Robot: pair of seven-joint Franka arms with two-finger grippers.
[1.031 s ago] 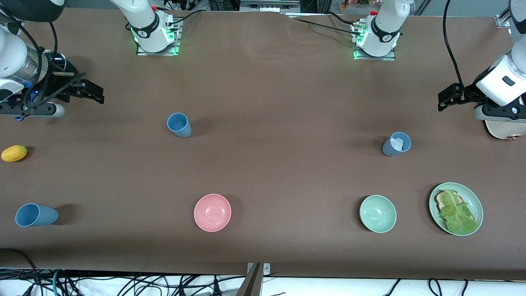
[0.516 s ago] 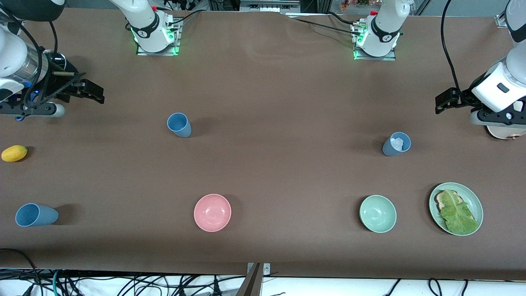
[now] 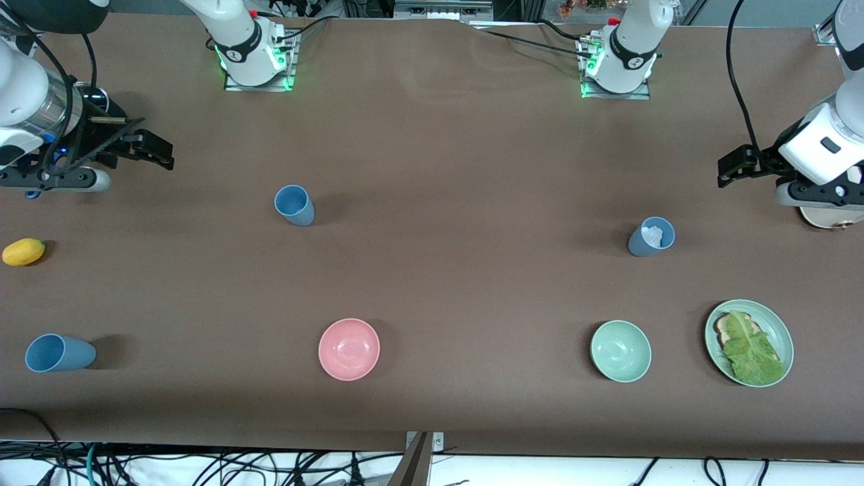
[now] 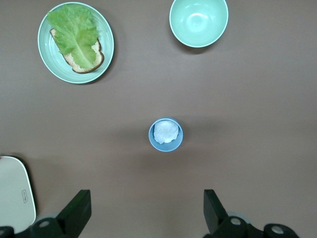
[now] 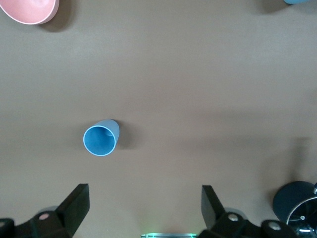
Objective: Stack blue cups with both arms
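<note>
left gripper (image 4: 143,213) jaws apart | right gripper (image 5: 143,210) jaws apart | no readable writing

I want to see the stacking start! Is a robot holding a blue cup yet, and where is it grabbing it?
Not yet. The left gripper and right gripper are both open and empty, up over bare table. All three blue cups sit untouched.
</note>
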